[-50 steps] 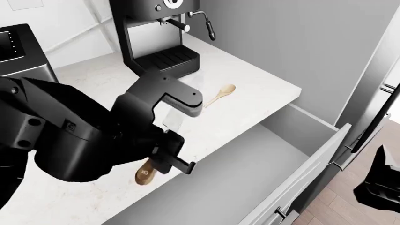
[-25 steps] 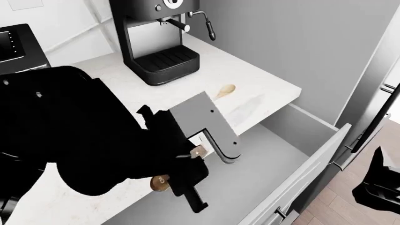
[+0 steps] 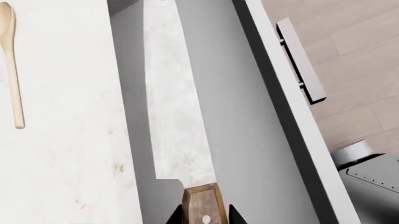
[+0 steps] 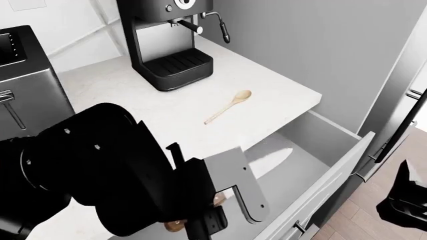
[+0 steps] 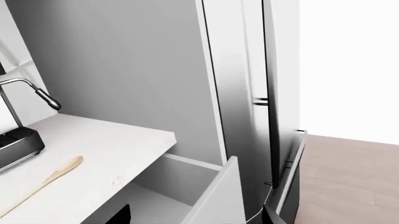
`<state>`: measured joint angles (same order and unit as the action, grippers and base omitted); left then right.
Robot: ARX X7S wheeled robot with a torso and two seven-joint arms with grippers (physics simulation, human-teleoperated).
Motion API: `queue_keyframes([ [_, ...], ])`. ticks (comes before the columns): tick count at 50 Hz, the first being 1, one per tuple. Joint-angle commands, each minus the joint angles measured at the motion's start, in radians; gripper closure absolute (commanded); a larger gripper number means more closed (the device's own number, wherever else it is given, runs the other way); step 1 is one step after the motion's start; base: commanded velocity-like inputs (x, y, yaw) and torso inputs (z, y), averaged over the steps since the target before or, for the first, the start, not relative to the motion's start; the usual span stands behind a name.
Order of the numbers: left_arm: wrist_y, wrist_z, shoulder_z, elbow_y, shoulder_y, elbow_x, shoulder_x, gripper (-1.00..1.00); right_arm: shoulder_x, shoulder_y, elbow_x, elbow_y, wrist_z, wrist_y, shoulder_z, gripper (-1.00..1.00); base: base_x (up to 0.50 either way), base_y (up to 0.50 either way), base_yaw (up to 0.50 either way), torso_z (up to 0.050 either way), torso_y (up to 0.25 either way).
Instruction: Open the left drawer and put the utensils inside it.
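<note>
Kitchen knife [image 3: 177,116], clamped by its handle in the left gripper [image 3: 204,215], hangs over the open left drawer [image 4: 313,172] at lower centre; releasing askew could catch the countertop [image 3: 62,140] edge. Wooden spoon [image 4: 227,107] waits mid-frame.

place: home kitchen | evidence: espresso machine [image 4: 170,42], toaster [image 4: 23,75], marble countertop [image 4: 267,87], fridge [image 5: 274,116]

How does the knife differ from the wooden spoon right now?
The knife is held by the left gripper over the open left drawer; the wooden spoon lies free on the countertop. The knife's blade is broad steel, the spoon slim pale wood. Both are long utensils.
</note>
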<state>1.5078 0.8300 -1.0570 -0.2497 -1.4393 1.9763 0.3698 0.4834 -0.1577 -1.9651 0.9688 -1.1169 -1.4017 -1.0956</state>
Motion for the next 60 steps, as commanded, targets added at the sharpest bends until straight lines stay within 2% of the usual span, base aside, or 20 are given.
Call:
queue_keyframes([
  [1, -0.033, 0.003, -0.062, 0.028, 0.020, -0.046, -0.009, 1.00, -0.009, 0.010, 0.010, 0.003, 0.023, -0.004, -0.019, -1.00, 0.00, 0.00, 0.00, 0.000, 0.000],
  [5, -0.039, 0.011, -0.081, 0.050, 0.011, -0.049, -0.011, 1.00, -0.006, 0.015, 0.006, 0.005, 0.024, 0.001, -0.023, -1.00, 0.00, 0.00, 0.00, 0.000, 0.000],
  [6, -0.045, 0.025, -0.092, 0.069, 0.006, -0.051, -0.014, -1.00, -0.006, 0.015, 0.008, 0.005, 0.025, 0.001, -0.024, -1.00, 0.00, 0.00, 0.00, 0.000, 0.000],
  [8, -0.059, 0.054, -0.107, 0.089, -0.003, -0.034, -0.012, -1.00, -0.004, 0.016, 0.005, 0.006, 0.023, 0.005, -0.023, -1.00, 0.00, 0.00, 0.00, 0.000, 0.000],
  [19, -0.065, 0.045, -0.115, 0.103, -0.038, -0.032, 0.002, -1.00, -0.010, 0.014, 0.021, 0.006, 0.034, 0.002, -0.018, -1.00, 0.00, 0.00, 0.00, 0.000, 0.000],
  [23, -0.078, 0.063, -0.107, 0.092, -0.079, 0.013, 0.014, -1.00, -0.005, 0.018, 0.017, 0.008, 0.030, 0.009, -0.017, -1.00, 0.00, 0.00, 0.00, 0.000, 0.000],
  [32, -0.100, 0.012, 0.008, 0.114, -0.237, 0.072, 0.058, -1.00, -0.020, 0.010, 0.042, 0.007, 0.049, -0.004, -0.011, -1.00, 0.00, 0.00, 0.00, 0.000, 0.000],
  [35, -0.112, -0.045, 0.077, 0.175, -0.306, 0.048, 0.069, -1.00, -0.017, 0.006, 0.044, 0.006, 0.043, 0.000, 0.001, -1.00, 0.00, 0.00, 0.00, 0.000, 0.000],
  [40, -0.105, -0.109, 0.116, 0.273, -0.388, 0.013, 0.069, -1.00, -0.020, -0.001, 0.054, 0.005, 0.047, -0.001, 0.012, -1.00, 0.00, 0.00, 0.00, 0.000, 0.000],
  [43, -0.108, -0.134, 0.128, 0.303, -0.408, 0.001, 0.073, -1.00, -0.017, 0.001, 0.053, 0.005, 0.047, 0.003, 0.015, -1.00, 0.00, 0.00, 0.00, 0.000, 0.000],
  [46, -0.115, -0.184, 0.133, 0.327, -0.406, -0.085, 0.063, -1.00, -0.019, 0.000, 0.057, 0.006, 0.052, 0.002, 0.014, -1.00, 0.00, 0.00, 0.00, 0.000, 0.000],
  [53, -0.137, -0.285, 0.092, 0.413, -0.395, -0.251, 0.030, -1.00, -0.015, 0.010, 0.054, 0.006, 0.057, 0.009, 0.004, -1.00, 0.00, 0.00, 0.00, 0.000, 0.000],
  [60, -0.156, -0.331, 0.048, 0.457, -0.376, -0.336, 0.013, -1.00, -0.034, 0.008, 0.079, 0.007, 0.088, -0.006, -0.007, -1.00, 0.00, 0.00, 0.00, 0.000, 0.000],
])
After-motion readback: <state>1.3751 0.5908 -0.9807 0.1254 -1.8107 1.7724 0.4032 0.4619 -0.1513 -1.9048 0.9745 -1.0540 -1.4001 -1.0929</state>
